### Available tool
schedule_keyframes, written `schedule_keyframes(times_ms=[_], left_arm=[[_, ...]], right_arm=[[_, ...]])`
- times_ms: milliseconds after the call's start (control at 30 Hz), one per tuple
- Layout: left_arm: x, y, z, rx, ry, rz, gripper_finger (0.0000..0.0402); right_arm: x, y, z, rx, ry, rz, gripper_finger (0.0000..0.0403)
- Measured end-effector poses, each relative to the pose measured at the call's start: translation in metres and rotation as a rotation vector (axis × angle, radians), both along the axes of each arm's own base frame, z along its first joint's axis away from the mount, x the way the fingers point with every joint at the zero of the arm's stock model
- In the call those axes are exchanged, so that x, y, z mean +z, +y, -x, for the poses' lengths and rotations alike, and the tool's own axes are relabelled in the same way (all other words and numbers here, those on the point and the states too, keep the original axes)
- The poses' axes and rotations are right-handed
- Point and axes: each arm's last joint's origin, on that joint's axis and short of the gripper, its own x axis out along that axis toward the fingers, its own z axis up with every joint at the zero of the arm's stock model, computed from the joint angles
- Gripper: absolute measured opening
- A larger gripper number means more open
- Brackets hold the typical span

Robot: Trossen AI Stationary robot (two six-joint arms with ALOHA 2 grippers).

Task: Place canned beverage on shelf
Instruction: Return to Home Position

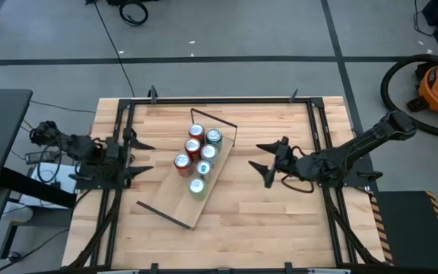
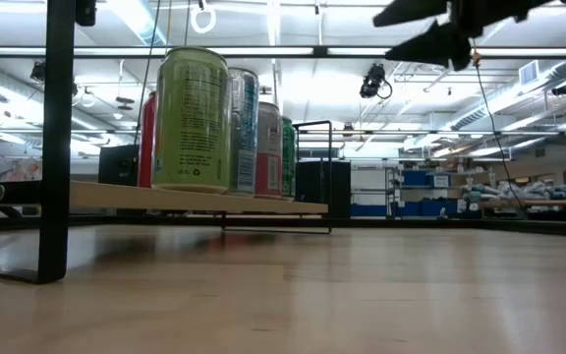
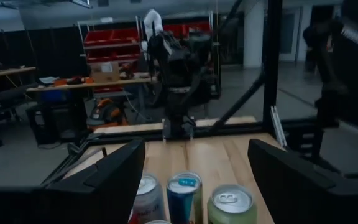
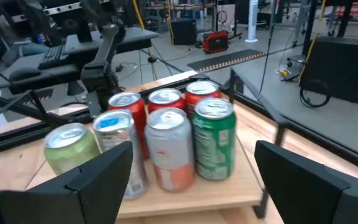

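Toward one end of long light-wood shelf [image 1: 175,204] with dark wire brackets: seemingly seven upright soda cans [image 1: 201,157], clustered. Flanking it, apart: left gripper [image 1: 144,157] and right gripper [image 1: 255,156], both spread, empty.

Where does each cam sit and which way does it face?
High: overhead, straight down on the table; left hand and right hand open either side of the shelf.
Low: table height, level across into the room; light green can nearest, an arm at the top edge.
Left wrist: past its own fingers, over the cans toward the right arm.
Right wrist: past its own fingers, over the cans toward the left arm.
Shared: both wrists see the light green can, from opposite sides.
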Motion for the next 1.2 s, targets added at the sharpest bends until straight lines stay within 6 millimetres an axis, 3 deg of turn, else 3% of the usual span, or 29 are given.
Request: schedule_keyframes(times_ms=[267,633,800,1200], left_arm=[[-0.006,0.013,0.024,-0.005,-0.051,0.047,0.0295],[-0.014,0.022,0.042,0.004,-0.090,0.049,0.0295],[-0.012,0.023,0.042,0.056,-0.104,0.057,0.0295],[-0.031,0.016,0.027,0.059,-0.203,0.106,0.0295]], right_arm=[[-0.021,-0.013,0.028,-0.041,-0.071,-0.039,0.0348],[-0.040,-0.036,0.059,-0.063,-0.110,-0.055,0.0348],[-0.047,-0.044,0.071,-0.054,-0.145,-0.070,0.0348],[-0.069,-0.056,0.098,0.016,-0.245,-0.072,0.0348]])
